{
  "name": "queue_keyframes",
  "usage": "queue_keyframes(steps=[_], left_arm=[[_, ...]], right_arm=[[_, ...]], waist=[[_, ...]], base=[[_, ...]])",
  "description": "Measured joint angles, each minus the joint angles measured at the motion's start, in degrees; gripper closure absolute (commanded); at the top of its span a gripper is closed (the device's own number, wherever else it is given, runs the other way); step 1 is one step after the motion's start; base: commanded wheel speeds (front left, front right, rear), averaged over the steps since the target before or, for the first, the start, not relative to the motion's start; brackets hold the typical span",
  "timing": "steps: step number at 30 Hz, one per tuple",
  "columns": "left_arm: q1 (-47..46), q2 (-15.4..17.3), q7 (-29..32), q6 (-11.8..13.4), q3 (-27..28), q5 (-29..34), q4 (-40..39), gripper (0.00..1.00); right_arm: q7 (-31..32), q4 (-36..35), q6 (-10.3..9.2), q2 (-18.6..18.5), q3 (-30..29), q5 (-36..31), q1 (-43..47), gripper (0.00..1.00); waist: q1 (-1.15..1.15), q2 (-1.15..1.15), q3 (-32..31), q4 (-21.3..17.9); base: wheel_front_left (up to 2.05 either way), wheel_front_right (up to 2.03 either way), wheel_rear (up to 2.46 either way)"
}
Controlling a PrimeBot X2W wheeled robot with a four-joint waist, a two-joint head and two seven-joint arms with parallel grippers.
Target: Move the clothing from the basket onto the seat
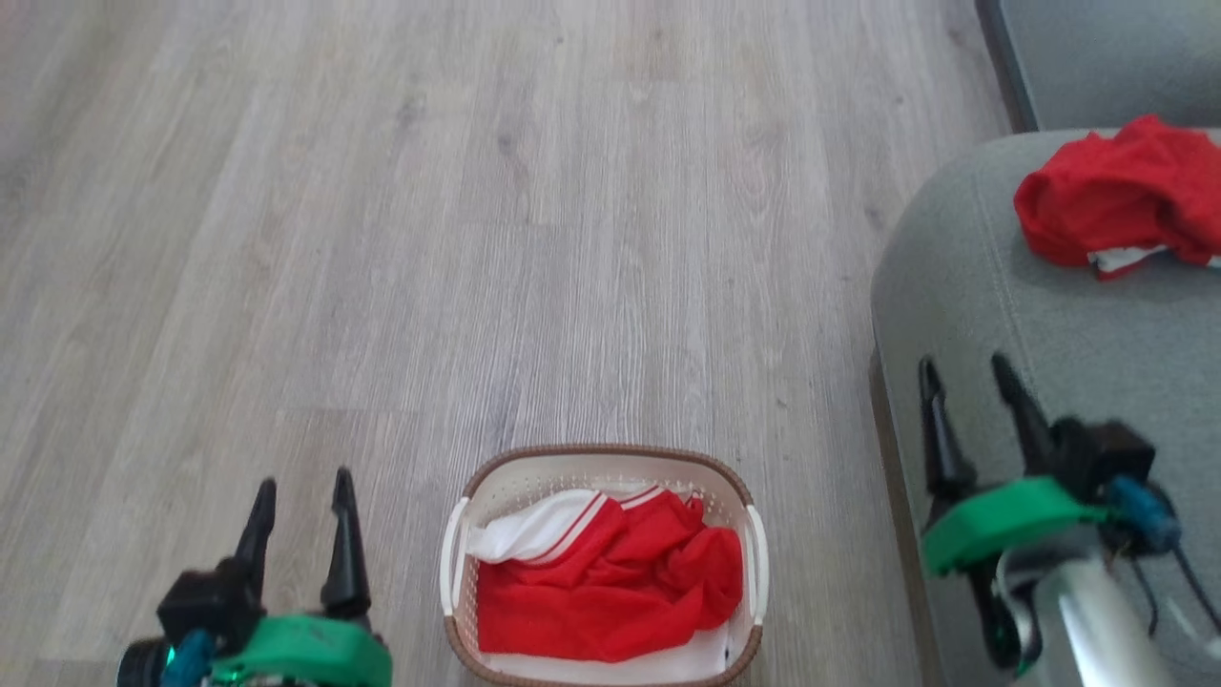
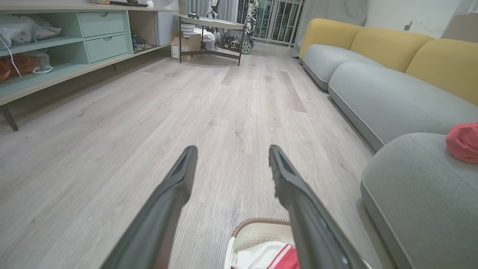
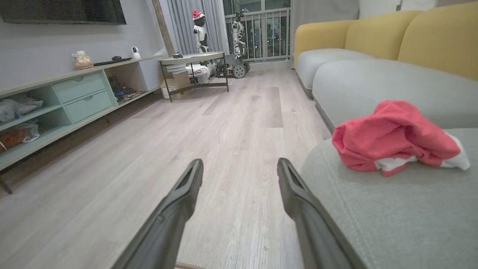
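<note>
1. Centrally, at the bottom of the head view, the basket (image 1: 601,450) is seen on the wooden floor (image 1: 477,239); its near rim is cut off by the frame's lower edge.
2. A crumpled garment (image 1: 610,592), red with a white striped panel, is held inside the basket; how many pieces are folded into it cannot be told.
3. A bunched garment (image 1: 1116,196), also red, is laid on the seat (image 1: 992,315) at the upper right, well apart from the basket; its right side is cropped by the frame edge.
4. The left gripper (image 1: 303,479) is placed at the lower left, over the floor near the basket, with its fingers spread apart and nothing between them; its body is cut by the bottom edge.
5. The right gripper (image 1: 963,363) is found at the lower right, over the seat's front edge, fingers likewise parted and empty; it is blurred, and its forearm is cropped at the corner.
6. In the left wrist view, the basket's far rim is glimpsed at the bottom edge, partly hidden behind one finger, and the bunched garment is clipped at the right edge.
7. In the right wrist view, the bunched garment is seen at the right, resting on the seat.
</note>
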Motion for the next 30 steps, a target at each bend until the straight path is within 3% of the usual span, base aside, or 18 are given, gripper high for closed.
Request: queue_keyframes(steps=[14, 30], left_arm=[[4.59, -0.98, 0.0, -1.82, 1.56, 1.48, 0.26, 0.0], [4.6, -1.48, 0.0, -3.46, 2.42, 2.48, 1.67, 0.0]], right_arm=[[0.0, -1.36, -0.01, 0.43, 1.35, 1.96, 7.15, 0.0], [0.0, -1.35, -0.01, 0.46, 1.79, 1.96, 7.3, 0.0]], waist=[[0.0, 0.0, -2.57, 0.06], [0.0, 0.0, -3.16, 0.08]], base=[[0.0, 0.0, 0.0], [0.0, 0.0, 0.0]])
